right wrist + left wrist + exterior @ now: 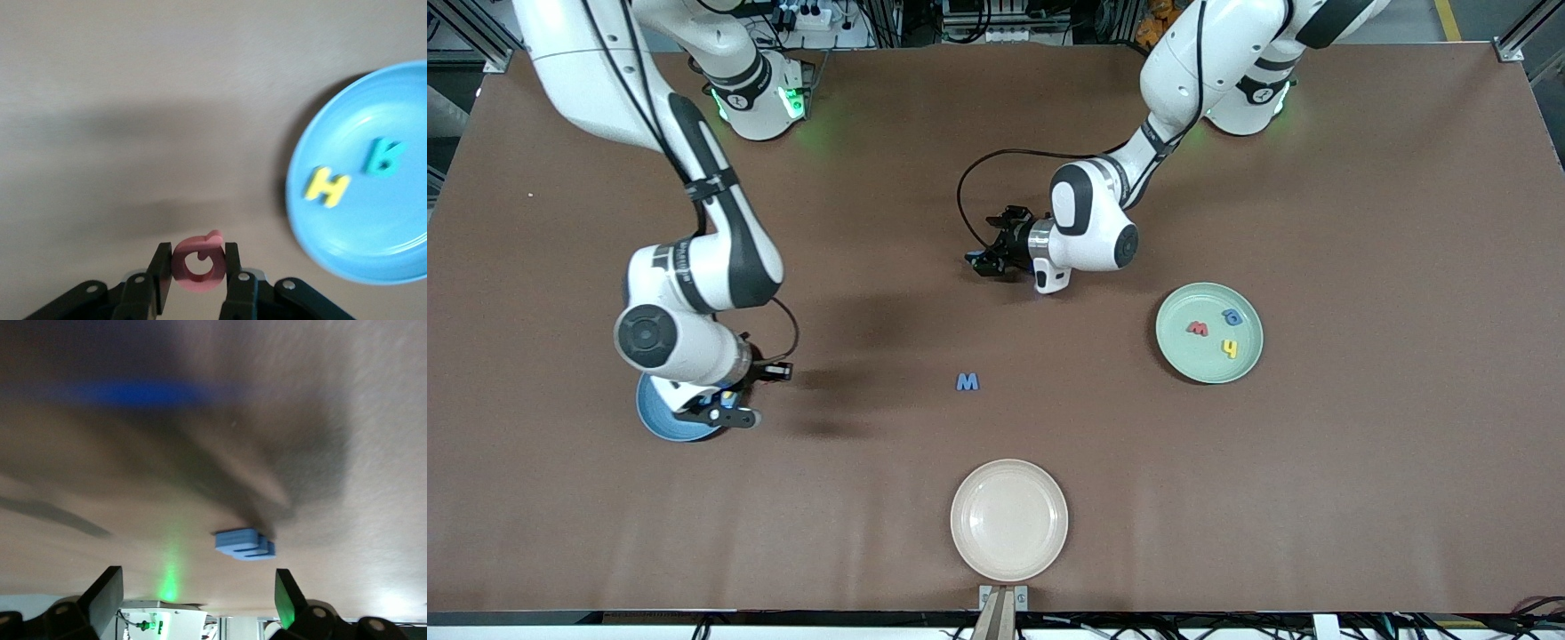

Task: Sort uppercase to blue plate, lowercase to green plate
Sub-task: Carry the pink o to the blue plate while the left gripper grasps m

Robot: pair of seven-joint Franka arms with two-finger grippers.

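The right claw [193, 277] is pinching the rounded red foam Q [198, 264] beside the glossy blue plate [393, 260]. The left claw [197, 597] is hanging wide open, seemingly near the blocky blue letter [967, 381] on the matte tabletop [1360, 498].

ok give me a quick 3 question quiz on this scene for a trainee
1. True or false: the right end effector is shut on the red Q.
2. Which letters lie in the blue plate? A) yellow H and teal R B) red w and blue a
3. Fill in: the green plate holds ___ letters.

Key: 1 true; 2 A; 3 three
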